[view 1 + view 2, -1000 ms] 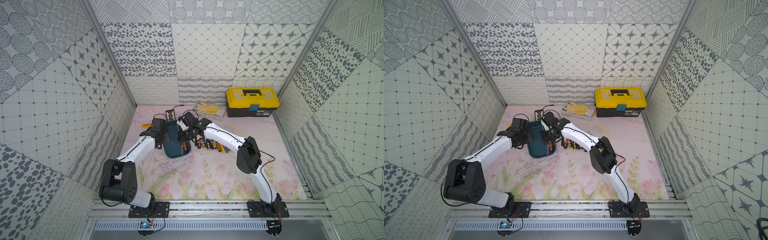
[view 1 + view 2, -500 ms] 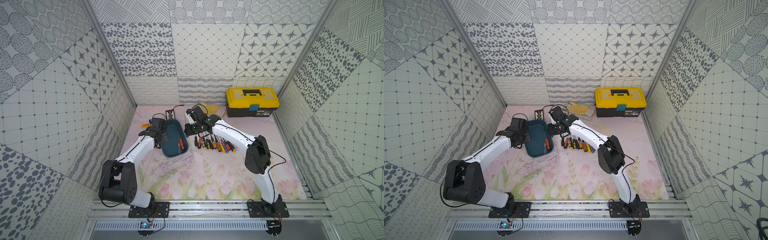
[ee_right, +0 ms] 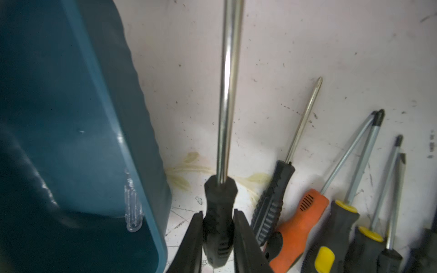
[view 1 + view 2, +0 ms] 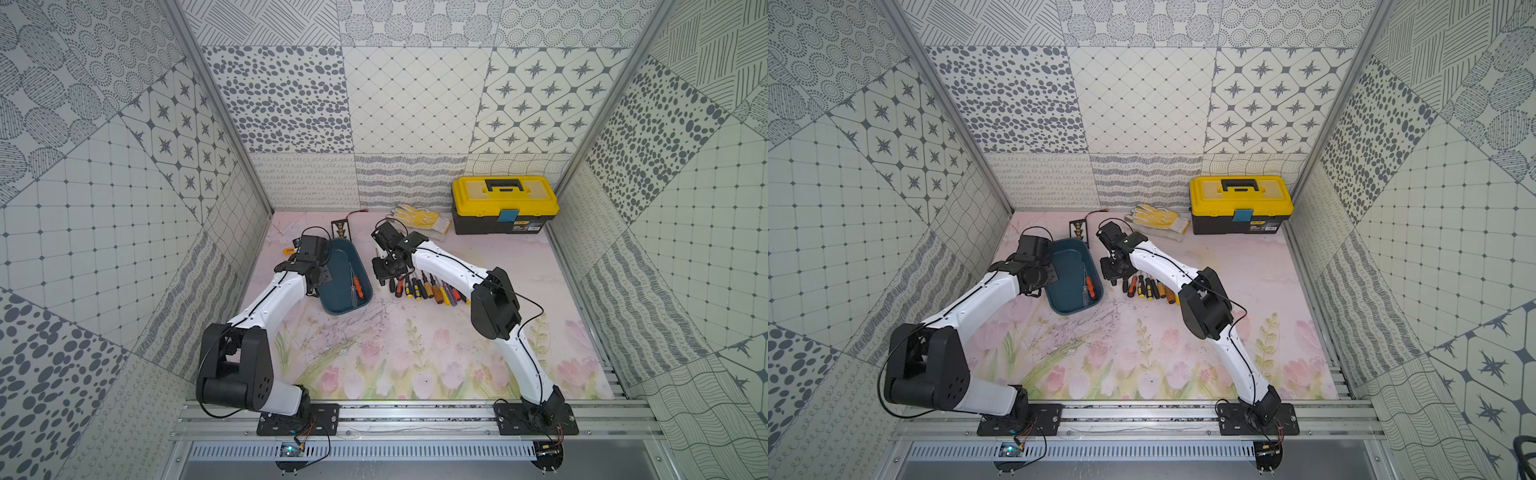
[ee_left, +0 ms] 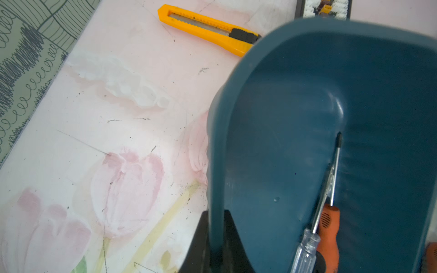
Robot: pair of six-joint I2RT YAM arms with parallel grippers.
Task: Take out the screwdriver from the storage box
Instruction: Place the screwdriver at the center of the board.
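Top views, mat centre taken as the dial, 12 toward the back wall.

- storage box (image 4: 338, 266) sits at 9 to 10 o'clock, lidless, its long axis running roughly 11 to 5.
- Inside it, against the 3 o'clock wall, lie an orange-handled screwdriver (image 4: 357, 286) and a clear-handled screwdriver (image 4: 353, 300), side by side with handles toward 5.
- A row of screwdrivers (image 4: 422, 286) lies on the mat at the box's 3 o'clock, near it but not touching.
- A yellow-lidded toolbox (image 4: 505, 197) stands at 1 o'clock, with gloves (image 4: 419, 218) at 12.

In both top views each arm's black wrist covers its fingers, so neither grip can be read from there.

The left wrist view shows the left gripper (image 5: 215, 222) clenched on the box's wall, one finger outside and one inside. It also shows a yellow utility knife (image 5: 208, 28) almost whole on the mat beyond the box. In the top views the left arm hides nearly all of it.

The right wrist view shows the right gripper (image 3: 218, 224) grasping the black-handled screwdriver (image 3: 223, 141) by its handle. The tool is outside the box, between the box wall and the row. Whether it touches the mat I cannot tell.
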